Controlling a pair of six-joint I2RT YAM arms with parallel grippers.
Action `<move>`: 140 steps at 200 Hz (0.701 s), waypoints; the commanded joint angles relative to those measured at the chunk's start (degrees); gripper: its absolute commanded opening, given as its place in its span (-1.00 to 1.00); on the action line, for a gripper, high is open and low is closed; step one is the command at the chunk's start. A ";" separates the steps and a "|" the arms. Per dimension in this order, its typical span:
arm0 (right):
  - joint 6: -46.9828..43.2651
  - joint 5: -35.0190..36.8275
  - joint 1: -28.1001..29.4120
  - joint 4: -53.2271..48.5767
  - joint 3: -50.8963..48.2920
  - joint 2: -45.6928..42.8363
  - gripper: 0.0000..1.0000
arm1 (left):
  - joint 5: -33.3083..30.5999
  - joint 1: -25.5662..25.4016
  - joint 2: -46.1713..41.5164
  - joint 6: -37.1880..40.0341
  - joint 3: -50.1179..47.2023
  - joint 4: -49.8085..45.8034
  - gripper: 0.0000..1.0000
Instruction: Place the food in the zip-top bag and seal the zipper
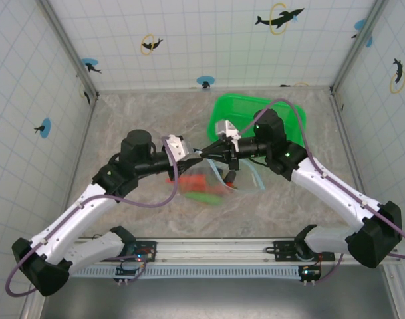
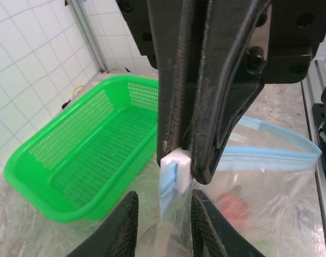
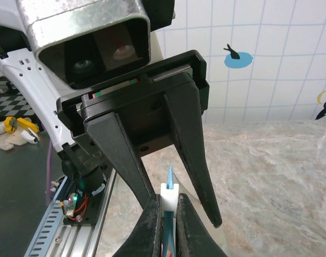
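Step in hand: sealing, judged to be just starting; the food [image 1: 201, 191] is lying inside the zip-top bag [image 2: 270, 209], with red pieces showing through the clear film.
Bag position: it is sitting at mid-table [image 1: 129, 113] between the two arms, near the green basket [image 2: 55, 160], with its mouth edge raised to the grippers.
Right gripper [image 3: 169, 199]: its fingers are pressing together on the white slider [image 2: 175, 167] at one end of the zipper [image 2: 270, 158].
Left gripper [image 2: 164, 196]: its fingers are standing apart; the blue strip is hanging between them, not pinched.
Zipper state: beyond the slider the two strips are spreading apart, so the mouth is looking unsealed.
Doing it well: the left gripper should be pinching the bag corner just behind the slider as an anchor, while the right is drawing the slider straight along the strip, keeping the film taut.
Risk: without that anchor, the whole bag is likely to be dragged along.
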 commanded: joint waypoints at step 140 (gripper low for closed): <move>-0.06 -0.90 -0.63 2.20 -0.22 -0.96 -1.00 | 4.31 0.05 0.45 3.52 3.96 0.61 -0.71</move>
